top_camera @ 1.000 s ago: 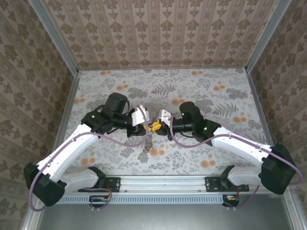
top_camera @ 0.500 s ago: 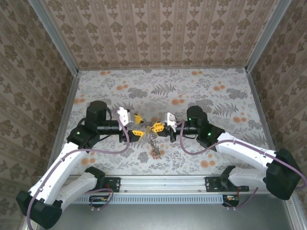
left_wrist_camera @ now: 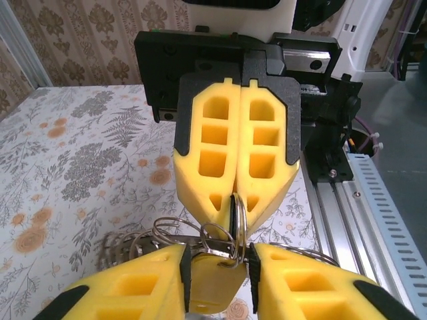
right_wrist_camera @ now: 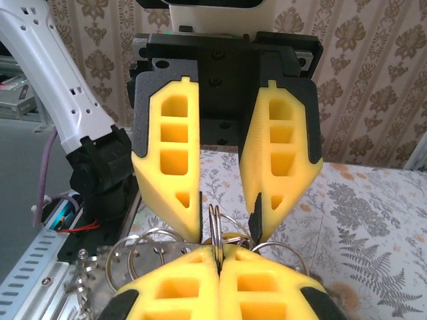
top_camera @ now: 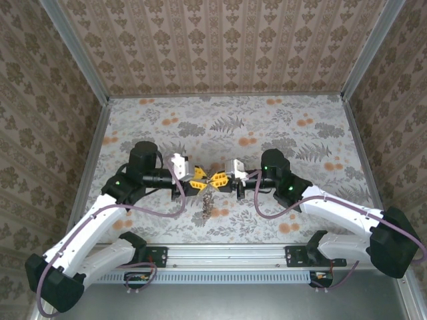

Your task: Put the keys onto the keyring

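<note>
Both grippers meet tip to tip above the table's middle. My right gripper is shut on a thin double-wire metal ring that stands edge on. My left gripper is closing on a yellow key tag hooked to that ring. From the left wrist, the right gripper pinches the ring from the side. Several more silver rings and a chain of grey metal hang below the left gripper and right gripper. I cannot tell which loop is the keyring.
The floral tabletop is walled in by patterned panels on three sides. An aluminium rail with the arm bases runs along the near edge. Purple cables loop from both wrists.
The left gripper, open and apart from the bunch half a second ago, has moved right and is closing on the yellow tag. The right gripper barely shifted, and the bunch swung slightly left.
</note>
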`<action>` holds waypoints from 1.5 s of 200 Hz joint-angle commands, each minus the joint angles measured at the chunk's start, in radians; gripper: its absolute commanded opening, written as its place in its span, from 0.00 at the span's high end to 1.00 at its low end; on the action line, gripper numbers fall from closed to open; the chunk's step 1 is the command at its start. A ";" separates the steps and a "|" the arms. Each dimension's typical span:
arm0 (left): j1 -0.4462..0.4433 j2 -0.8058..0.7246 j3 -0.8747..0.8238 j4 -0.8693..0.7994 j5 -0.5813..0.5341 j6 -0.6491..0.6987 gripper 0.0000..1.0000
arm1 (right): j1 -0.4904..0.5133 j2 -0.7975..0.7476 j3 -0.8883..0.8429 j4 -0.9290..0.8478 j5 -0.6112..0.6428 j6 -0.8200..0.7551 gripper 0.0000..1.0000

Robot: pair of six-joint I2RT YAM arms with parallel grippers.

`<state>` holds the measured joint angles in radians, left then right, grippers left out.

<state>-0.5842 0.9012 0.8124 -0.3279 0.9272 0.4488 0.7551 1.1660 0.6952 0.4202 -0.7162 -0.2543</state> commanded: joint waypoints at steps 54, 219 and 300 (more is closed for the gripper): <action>-0.025 0.021 0.058 -0.032 0.035 0.072 0.99 | 0.001 0.009 0.014 0.056 0.015 0.014 1.00; -0.147 0.097 0.191 -0.286 -0.367 0.237 1.00 | 0.016 0.009 0.145 -0.407 0.158 -0.191 0.77; -0.147 0.111 0.184 -0.258 -0.373 0.210 1.00 | 0.023 0.017 0.145 -0.417 0.117 -0.170 0.76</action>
<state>-0.7261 1.0092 0.9562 -0.6060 0.5407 0.6662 0.7715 1.1782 0.8074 0.0296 -0.5697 -0.4244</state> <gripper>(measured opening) 0.055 0.247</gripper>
